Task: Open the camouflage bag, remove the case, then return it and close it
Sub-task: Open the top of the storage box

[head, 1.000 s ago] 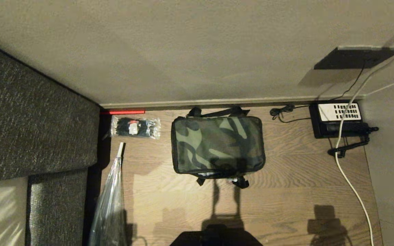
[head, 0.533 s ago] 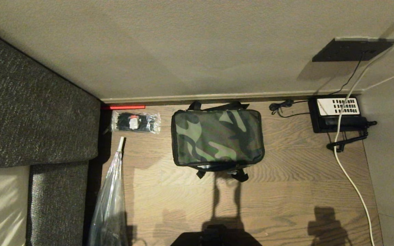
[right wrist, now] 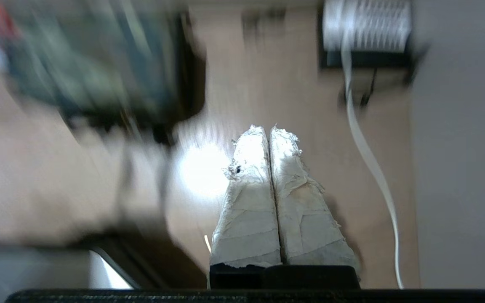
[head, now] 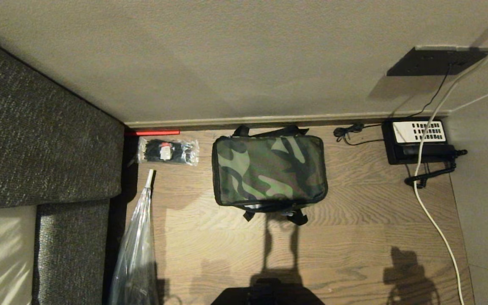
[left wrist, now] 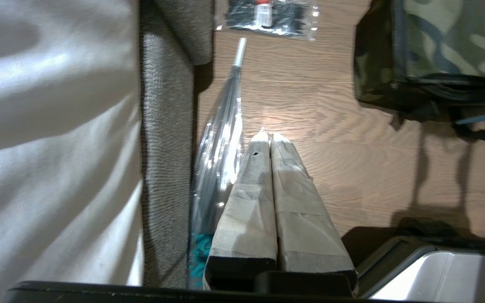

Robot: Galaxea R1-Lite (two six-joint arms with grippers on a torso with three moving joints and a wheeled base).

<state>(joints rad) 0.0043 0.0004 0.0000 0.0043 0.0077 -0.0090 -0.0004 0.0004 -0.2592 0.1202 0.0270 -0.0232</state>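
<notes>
The camouflage bag (head: 269, 171) lies closed on the wooden floor close to the wall, its black straps showing at the near and far ends. The case is in plain view. Neither gripper shows in the head view; only their shadows fall on the floor. In the left wrist view my left gripper (left wrist: 269, 134) is shut and empty above the floor, with the camouflage bag (left wrist: 444, 50) off to one side ahead. My right gripper (right wrist: 267, 128) is also shut and empty, and the camouflage bag (right wrist: 99, 63) appears blurred ahead of it to the side.
A dark grey sofa (head: 36, 140) fills the left. A clear-wrapped umbrella (head: 136, 245) and a packet of cable ties (head: 167, 151) lie left of the bag. To the right, a black telephone (head: 417, 142) stands by the wall and a white cable (head: 432, 220) trails across the floor.
The whole head view has shifted a little, so the camera moved. The right arm's shadow at the lower right has changed shape. The bag lies as before.
</notes>
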